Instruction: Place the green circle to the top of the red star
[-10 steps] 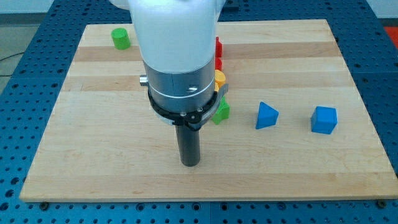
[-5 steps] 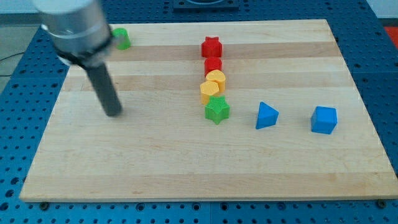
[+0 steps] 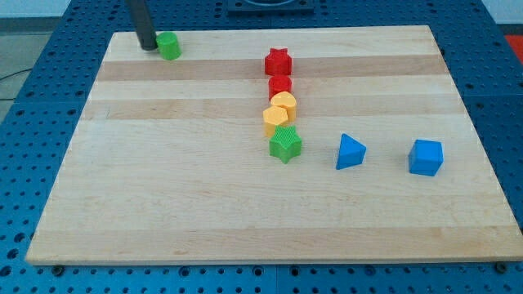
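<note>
Now set at the far upper-left corner of the wooden board: my tip, a bare rod with nothing to open or close, hard against the green circle, which lies just to its right. Approach done, push about to start. Well off to the right of the tip and a little lower, the red star, heading a column running down through a second red block, two yellow blocks and a green star. Further right and lower, a blue triangle and a blue cube. Next, probably a steady shove rightward along the top edge, halting directly above the red star without nudging it.
</note>
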### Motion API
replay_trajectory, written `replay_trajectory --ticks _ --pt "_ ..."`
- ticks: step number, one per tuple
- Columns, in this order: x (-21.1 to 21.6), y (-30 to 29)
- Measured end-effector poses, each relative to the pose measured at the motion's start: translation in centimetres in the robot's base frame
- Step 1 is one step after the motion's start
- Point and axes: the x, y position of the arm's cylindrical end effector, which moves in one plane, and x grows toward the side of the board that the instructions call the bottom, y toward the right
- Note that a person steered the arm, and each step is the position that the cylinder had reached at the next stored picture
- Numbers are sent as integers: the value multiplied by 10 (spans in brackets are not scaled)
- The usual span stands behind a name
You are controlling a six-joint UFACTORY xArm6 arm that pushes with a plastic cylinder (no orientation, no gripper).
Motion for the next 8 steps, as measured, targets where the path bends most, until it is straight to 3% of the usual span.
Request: replay_trajectory --ticks 1,2,4,6,8 --pt "2 61" --pt "7 35" --pt "6 103" --pt "19 68" --pt "32 96"
